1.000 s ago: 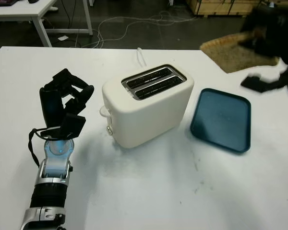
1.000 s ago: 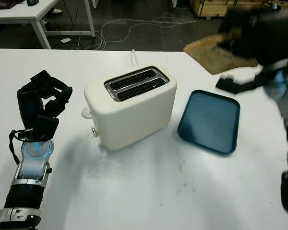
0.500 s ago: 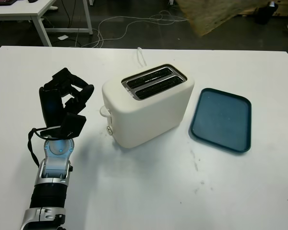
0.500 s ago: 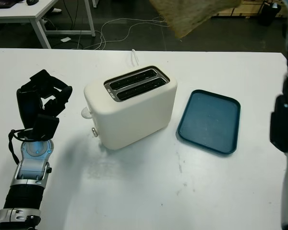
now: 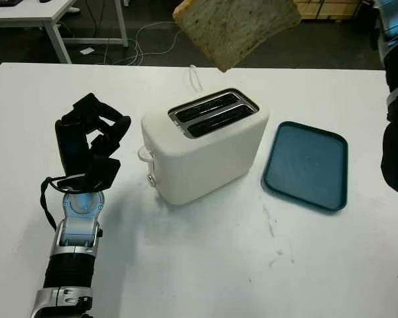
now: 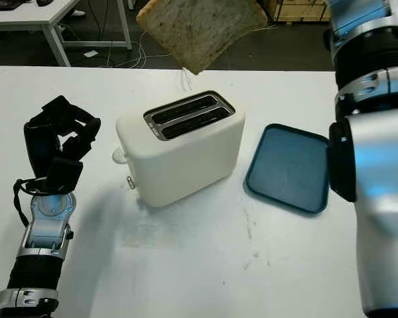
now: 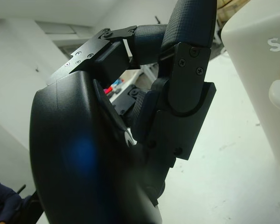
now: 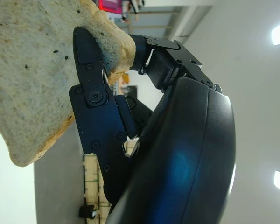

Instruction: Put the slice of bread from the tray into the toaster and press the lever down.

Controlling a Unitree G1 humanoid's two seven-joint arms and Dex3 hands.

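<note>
Scene: a white table [image 5: 205, 265] seen from the robot's head, with a cream toaster [image 5: 205, 149] near its middle and a dark teal tray [image 5: 306, 165] just beside the toaster, on the robot's right; the tray is bare
Bread: the slice of bread [image 5: 233, 28] hangs in the air above and a little behind the toaster, tilted, one corner pointing down towards the slots [image 5: 212, 114]; it touches neither toaster nor tray
Right hand: the right hand [image 8: 130, 116] has its fingers closed on the slice's edge, one black finger [image 8: 91, 93] pressed flat against the crumb; the grip looks firm
Left hand: the left hand [image 5: 89, 142] is raised upright beside the toaster, on the lever side; its fingers are curled and it holds nothing
Lever: the pale lever [image 5: 144, 154] on the toaster's end face is not yet pressed
Step in hand: carrying the slice over to the toaster; insertion not begun
Next move: probably turn the slice edge-down, line it up with one slot, lower and release; then press the lever
</note>
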